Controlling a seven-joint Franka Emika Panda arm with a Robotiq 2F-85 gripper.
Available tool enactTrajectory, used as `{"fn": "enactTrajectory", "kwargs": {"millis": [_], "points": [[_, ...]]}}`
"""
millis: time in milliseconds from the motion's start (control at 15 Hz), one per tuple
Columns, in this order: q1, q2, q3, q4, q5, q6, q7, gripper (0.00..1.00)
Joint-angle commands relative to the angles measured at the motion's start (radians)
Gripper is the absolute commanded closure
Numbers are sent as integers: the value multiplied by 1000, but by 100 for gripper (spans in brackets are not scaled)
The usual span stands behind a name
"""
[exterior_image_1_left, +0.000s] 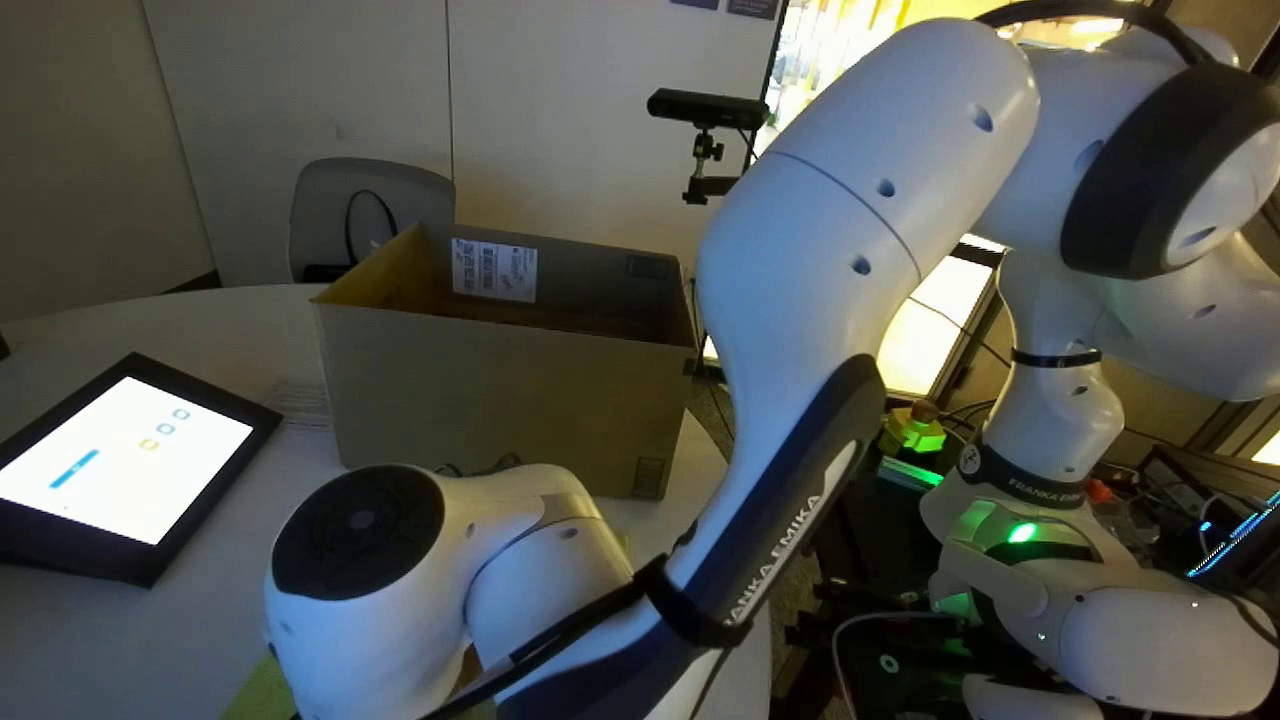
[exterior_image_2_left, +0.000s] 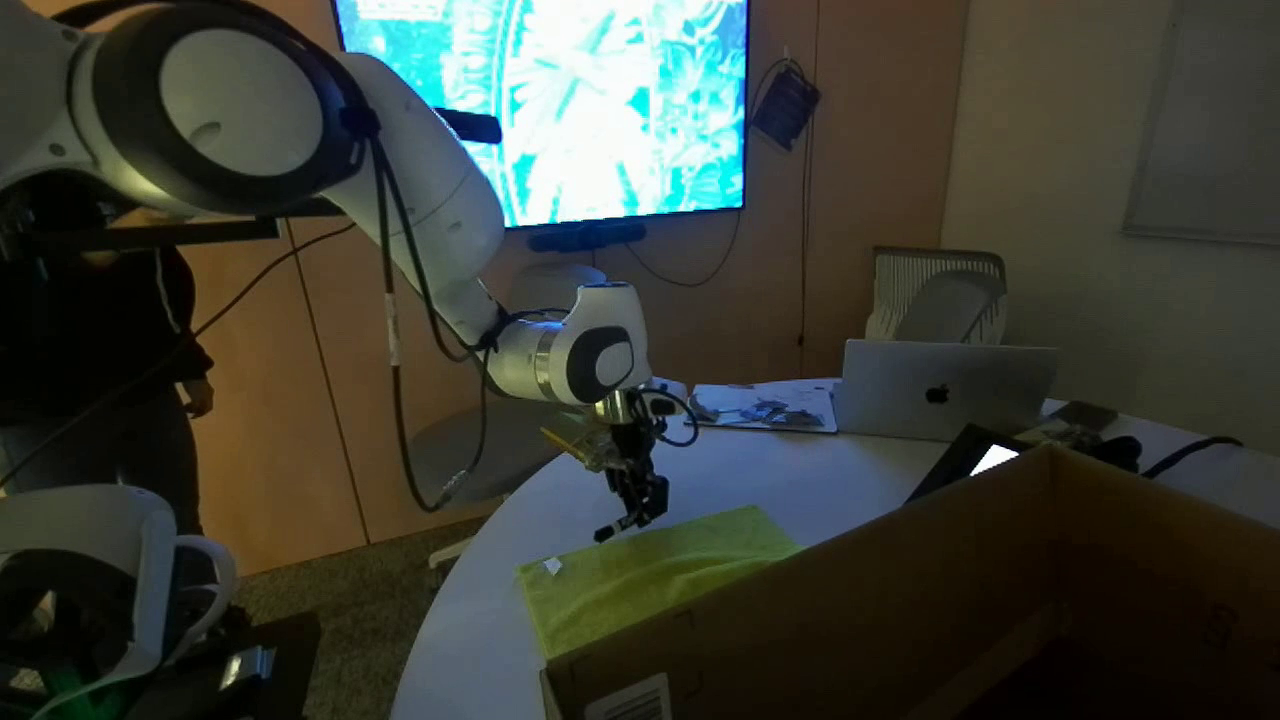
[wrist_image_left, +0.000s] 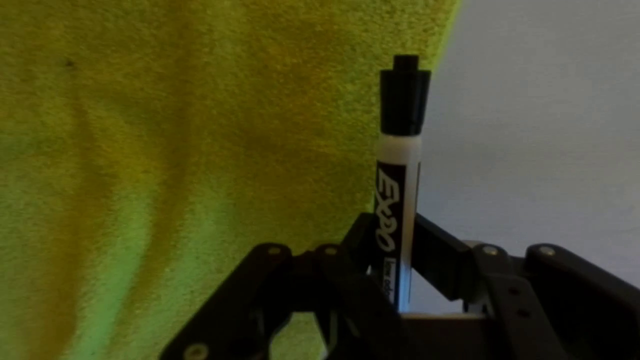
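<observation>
A dry-erase marker with a black cap, white barrel and EXPO label is pinched by my gripper, whose fingers press on both sides of the barrel. Its cap end points away from the gripper; the lower end is hidden behind the jaws. Beneath it in the wrist view lie a yellow-green cloth and, to the right, the pale table. In an exterior view the gripper hangs over the rear edge of the cloth, the marker jutting out sideways with its cap lowest. How high it hangs is hard to judge.
A large open cardboard box stands on the table close to the cloth. Near it is a tablet on a stand. A laptop and a white tray with small pieces sit farther back. A person stands beyond the table.
</observation>
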Motion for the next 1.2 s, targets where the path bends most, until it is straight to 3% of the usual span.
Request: {"fn": "enactTrajectory", "kwargs": {"millis": [0, 533, 1133], "points": [[-21, -69, -18, -106, 0, 17, 24, 81], [28, -61, -174, -135, -120, 10, 160, 81], [24, -50, -209, -140, -161, 0, 208, 81]]}}
